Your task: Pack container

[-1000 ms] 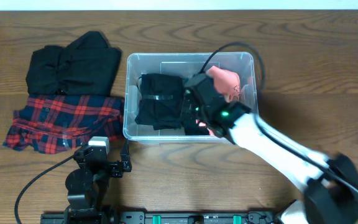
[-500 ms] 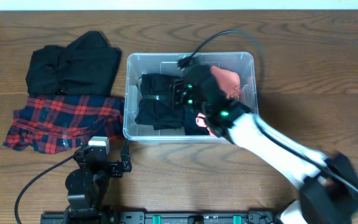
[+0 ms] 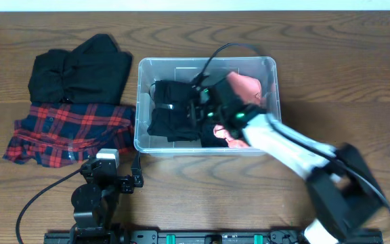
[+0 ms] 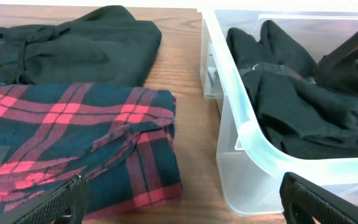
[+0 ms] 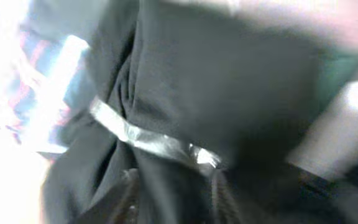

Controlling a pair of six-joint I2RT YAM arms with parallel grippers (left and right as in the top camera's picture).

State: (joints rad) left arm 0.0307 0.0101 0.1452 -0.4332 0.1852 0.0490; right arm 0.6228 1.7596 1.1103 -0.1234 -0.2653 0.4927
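Observation:
The clear container [image 3: 139, 102] stands mid-table, and its near corner [image 4: 247, 134] shows in the left wrist view. Inside lie a black garment [image 3: 171, 112] on the left and a pink garment [image 3: 247, 87] on the right. My right gripper [image 3: 196, 108] reaches into the container, low over the black garment [image 5: 229, 81]. Its fingers [image 5: 129, 193] stand apart with dark cloth between them [image 5: 174, 186], but the view is blurred and no grip can be made out. My left gripper [image 4: 182, 190] is open and holds nothing, near the table's front edge.
A red and dark plaid shirt [image 3: 70, 132] lies folded left of the container, with a black garment [image 3: 80, 68] behind it. Both show in the left wrist view: the plaid shirt [image 4: 73, 130] and the black garment [image 4: 73, 50]. The right arm's cable [image 3: 215, 54] arches over the container.
My right gripper has moved only slightly left inside the container, and is still over the black garment. The left arm has not moved.

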